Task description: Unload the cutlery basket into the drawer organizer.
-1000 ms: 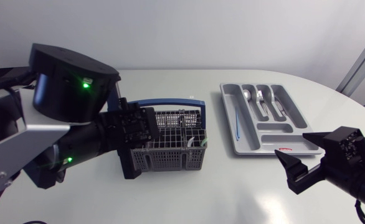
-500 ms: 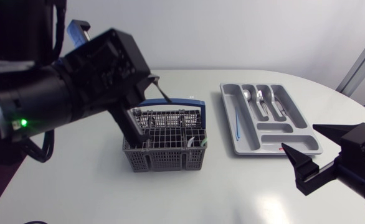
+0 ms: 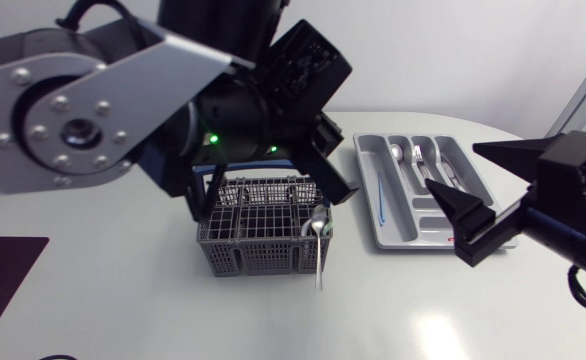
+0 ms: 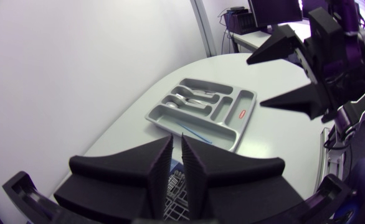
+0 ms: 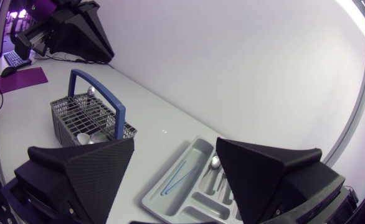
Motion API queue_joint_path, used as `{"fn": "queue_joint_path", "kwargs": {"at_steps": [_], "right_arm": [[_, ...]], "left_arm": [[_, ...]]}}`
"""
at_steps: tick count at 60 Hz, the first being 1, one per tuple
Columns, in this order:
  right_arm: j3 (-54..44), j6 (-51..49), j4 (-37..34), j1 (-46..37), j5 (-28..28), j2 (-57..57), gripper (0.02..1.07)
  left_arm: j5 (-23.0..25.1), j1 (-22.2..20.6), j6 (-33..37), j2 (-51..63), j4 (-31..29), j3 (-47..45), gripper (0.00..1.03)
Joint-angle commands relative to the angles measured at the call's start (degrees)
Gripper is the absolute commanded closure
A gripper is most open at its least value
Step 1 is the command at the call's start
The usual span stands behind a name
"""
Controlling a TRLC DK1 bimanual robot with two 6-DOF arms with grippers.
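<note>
Left arm has swung up above the cutlery basket (image 3: 263, 250), and I see the left gripper (image 4: 176, 149) pinched nearly closed with no visible hold on the spoon (image 3: 319, 240) by the basket's front corner, while the right gripper (image 3: 453, 167) gapes empty over the drawer organizer (image 3: 435, 205); risk is the spoon dropping onto the table (image 3: 173, 300).

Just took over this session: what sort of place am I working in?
Probably a lab bench staged as a kitchen chore: plain white table, wire cutlery basket, grey drawer organizer.

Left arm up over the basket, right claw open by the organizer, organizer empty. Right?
Not quite. The organizer isn't empty: the head view shows a spoon and other cutlery in its middle compartments and a thin blue item in the long one. The rest holds: left arm above the basket, right claw open by the organizer.
</note>
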Motion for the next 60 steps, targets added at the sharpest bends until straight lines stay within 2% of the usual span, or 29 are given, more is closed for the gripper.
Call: {"fn": "queue_joint_path", "kwargs": {"at_steps": [1, 14, 25, 28, 31, 33, 36, 37, 40, 44, 50, 54, 56, 60], "right_arm": [[0.94, 0.75, 2.58, 2.01, 1.05, 3.97, 0.15], [-0.82, -1.18, 5.22, 2.71, 2.63, 7.92, 0.15], [-3.1, -3.47, 5.48, 0.34, 1.31, 7.04, 0.14], [-3.63, -3.64, 5.48, -0.36, 0.61, 6.87, 0.14], [-4.16, -4.17, 5.13, -0.45, -0.27, 6.78, 0.14], [-4.51, -4.35, 5.05, -0.54, -0.62, 6.69, 0.14], [-4.77, -4.35, 4.78, -1.24, -1.23, 6.78, 0.14], [-4.68, -4.35, 3.81, -2.03, -2.99, 6.96, 0.14], [-3.72, -4.08, 1.27, -4.58, -5.72, 7.92, 0.14], [-1.17, -3.2, -3.83, -5.55, -6.07, 10.56, 0.14], [2.43, -3.2, -14.47, -4.67, -7.91, 13.02, 0.14], [4.28, -3.2, -19.65, -3.97, -10.2, 14.07, 0.14], [5.16, -3.2, -22.46, -2.56, -10.81, 15.04, 0.14], [6.04, -3.2, -25.28, 0.34, -10.99, 17.06, 0.14]], "left_arm": [[1.85, 0.75, -4.43, 3.44, 0.64, 4.72, 0.89], [4.23, 2.68, -3.37, 6.95, -1.56, 6.66, 0.92], [7.92, 5.85, 2.69, 3.0, -5.51, 3.76, 0.92], [8.01, 5.93, 3.75, 2.03, -7.71, 3.14, 0.87], [10.03, 5.41, 7.62, 1.06, -13.25, 2.97, 0.77], [10.99, 5.49, 9.02, -0.08, -13.6, 1.65, 0.69], [11.78, 6.02, 10.34, -0.26, -15.27, 1.3, 0.65], [11.87, 5.93, 13.68, 0.1, -18.7, 1.21, 0.59], [11.87, 6.46, 17.37, 0.01, -19.84, -1.16, 0.51], [11.87, 6.37, 20.27, -0.61, -21.6, -3.45, 0.42], [11.96, 6.72, 22.38, -2.19, -21.6, -7.14, 0.34], [11.87, 6.72, 23.44, -3.33, -21.51, -9.07, 0.33], [11.87, 7.08, 23.87, -3.86, -21.51, -9.87, 0.29], [11.96, 7.69, 24.05, -4.65, -21.51, -10.48, 0.29]]}}
